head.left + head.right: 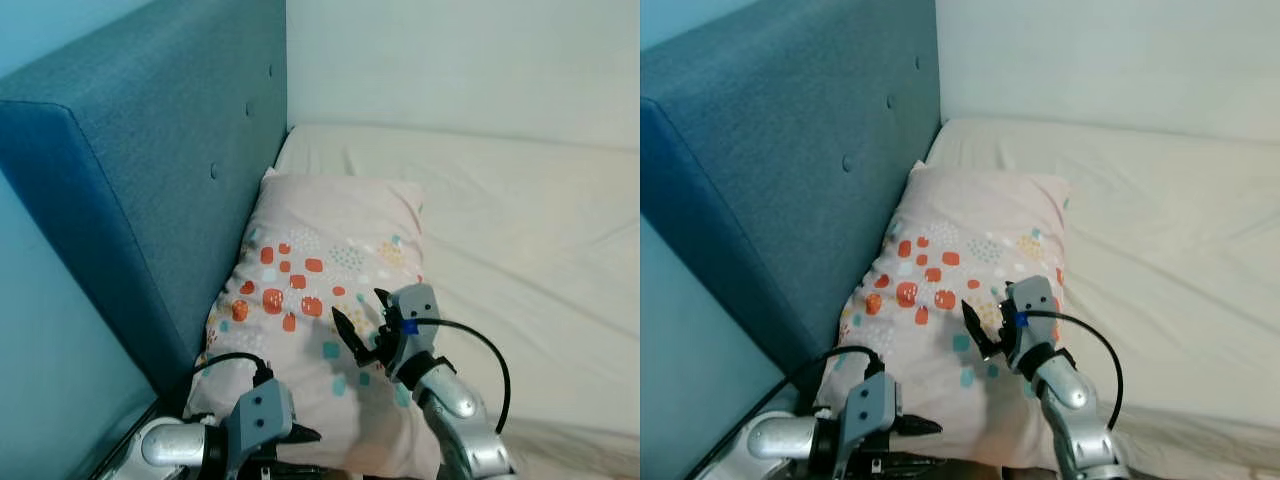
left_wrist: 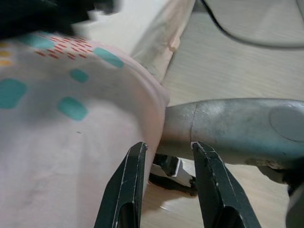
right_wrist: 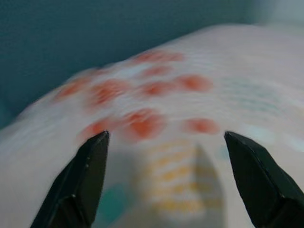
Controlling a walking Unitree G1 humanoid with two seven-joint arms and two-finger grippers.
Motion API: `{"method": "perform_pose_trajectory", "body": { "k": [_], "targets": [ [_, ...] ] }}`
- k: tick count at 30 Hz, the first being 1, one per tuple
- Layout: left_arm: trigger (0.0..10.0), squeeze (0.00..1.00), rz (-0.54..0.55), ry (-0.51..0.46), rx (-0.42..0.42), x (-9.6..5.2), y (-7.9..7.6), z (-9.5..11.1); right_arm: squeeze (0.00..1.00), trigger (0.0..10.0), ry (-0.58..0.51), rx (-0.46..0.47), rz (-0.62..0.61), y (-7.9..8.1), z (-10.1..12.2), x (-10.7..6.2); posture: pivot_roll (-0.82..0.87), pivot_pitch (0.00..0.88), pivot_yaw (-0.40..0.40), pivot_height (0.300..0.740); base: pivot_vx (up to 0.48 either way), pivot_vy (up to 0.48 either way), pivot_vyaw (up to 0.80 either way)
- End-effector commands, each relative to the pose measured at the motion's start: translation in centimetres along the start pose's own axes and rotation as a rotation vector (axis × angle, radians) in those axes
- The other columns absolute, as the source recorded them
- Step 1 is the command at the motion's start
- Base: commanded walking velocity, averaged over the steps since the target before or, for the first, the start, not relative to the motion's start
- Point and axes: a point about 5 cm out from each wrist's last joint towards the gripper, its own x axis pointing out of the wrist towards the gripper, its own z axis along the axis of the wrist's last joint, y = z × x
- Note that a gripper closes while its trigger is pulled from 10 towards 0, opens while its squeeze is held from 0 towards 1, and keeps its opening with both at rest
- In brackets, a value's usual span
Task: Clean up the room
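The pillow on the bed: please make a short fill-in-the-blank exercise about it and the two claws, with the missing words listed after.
1. The patterned pillow leans against the teal ____ of the bed.
2. The right claw hangs above the pillow with its fingers ____.
3. The left claw is at the pillow's near ____, its fingers a little apart.
4. The bed sheet beside the pillow is ____ in colour.

Missing words: headboard; open; edge; white
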Motion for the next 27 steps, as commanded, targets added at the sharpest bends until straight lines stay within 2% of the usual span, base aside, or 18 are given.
{"method": "perform_pose_trajectory", "body": {
  "k": [1,2,3,5,6,7,9,10,12,13,14,15,16,18,21,24,26,27],
  "targets": [
    [10.0,0.0,0.008,0.006,-0.026,0.1,0.0,-0.3,0.0,10.0,0.045,-0.009,0.133,1.4,0.0,0.0,0.03,0.131,-0.08,0.583,0.0,0.0,0.0],
    [10.0,0.0,0.004,0.004,-0.031,0.2,0.1,-0.2,0.0,10.0,0.081,-0.054,0.218,1.7,0.3,-0.4,0.03,0.128,-0.079,0.583,0.0,0.0,0.0],
    [10.0,0.0,0.004,0.004,-0.031,0.2,0.1,-0.2,0.0,10.0,0.081,-0.054,0.218,1.7,0.3,-0.4,0.03,0.128,-0.079,0.583,0.0,0.0,0.0],
    [10.0,0.0,-0.016,0.015,-0.035,0.4,0.1,-0.1,0.0,10.0,0.101,-0.083,0.313,1.5,1.3,-1.0,0.02,0.126,-0.077,0.583,0.0,0.0,0.0],
    [10.0,0.0,-0.027,0.024,-0.033,0.6,0.2,-0.1,0.0,5.1,0.101,-0.077,0.352,1.4,1.9,-1.3,0.02,0.125,-0.076,0.583,0.0,0.0,0.0],
    [10.0,0.0,-0.033,0.029,-0.031,0.6,0.2,-0.1,0.0,1.8,0.105,-0.064,0.396,1.3,2.4,-1.7,0.02,0.124,-0.076,0.583,0.0,0.0,0.0],
    [10.0,0.0,-0.033,0.029,-0.031,0.6,0.2,-0.1,0.0,1.8,0.105,-0.064,0.396,1.3,2.4,-1.7,0.02,0.124,-0.076,0.583,0.0,0.0,0.0],
    [9.2,0.0,-0.043,0.035,-0.031,0.7,0.3,-0.1,0.0,0.0,0.12,-0.04,0.46,1.5,2.7,-2.3,0.02,0.123,-0.076,0.583,0.0,0.0,0.0],
    [9.2,0.0,-0.043,0.035,-0.031,0.7,0.3,-0.1,0.0,0.0,0.12,-0.04,0.46,1.5,2.7,-2.3,0.02,0.123,-0.076,0.583,0.0,0.0,0.0],
    [6.8,0.0,-0.054,0.037,-0.034,0.8,0.4,-0.1,0.0,0.0,0.149,-0.016,0.528,1.8,2.7,-2.8,0.02,0.122,-0.078,0.583,0.0,0.0,0.0],
    [0.0,0.0,-0.07,0.045,-0.033,0.9,0.4,-0.2,0.0,0.0,0.216,0.007,0.626,2.7,2.2,-3.6,0.02,0.122,-0.081,0.583,0.0,0.0,0.0],
    [0.0,0.0,-0.07,0.045,-0.033,0.9,0.4,-0.2,0.0,0.0,0.216,0.007,0.626,2.7,2.2,-3.6,0.02,0.122,-0.081,0.583,0.0,0.0,0.0],
    [0.0,0.0,-0.086,0.053,-0.036,1.0,0.4,-0.3,0.0,0.0,0.272,0.029,0.699,3.4,1.7,-4.2,0.02,0.12,-0.082,0.583,0.0,0.0,0.0],
    [0.0,0.0,-0.086,0.053,-0.036,1.0,0.4,-0.3,0.0,0.0,0.272,0.029,0.699,3.4,1.7,-4.2,0.02,0.12,-0.082,0.583,0.0,0.0,0.0],
    [0.0,0.0,-0.1,0.068,-0.045,1.4,0.3,-0.6,0.0,0.0,0.46,0.009,0.836,5.8,-1.0,-5.1,0.01,0.118,-0.086,0.583,0.0,0.0,0.0],
    [0.0,0.0,-0.1,0.07,-0.048,1.5,0.2,-0.7,0.0,0.0,0.491,-0.012,0.846,6.2,-1.6,-5.0,0.01,0.117,-0.086,0.583,0.0,0.0,0.0],
    [0.0,0.0,-0.088,0.083,-0.041,1.7,0.3,-0.8,0.0,0.0,0.526,-0.137,0.767,6.1,-2.9,-3.8,0.01,0.118,-0.088,0.583,0.0,0.0,0.0],
    [0.0,0.0,-0.088,0.083,-0.041,1.7,0.3,-0.8,0.0,0.0,0.526,-0.137,0.767,6.1,-2.9,-3.8,0.01,0.118,-0.088,0.583,0.0,0.0,0.0]
  ]
}}
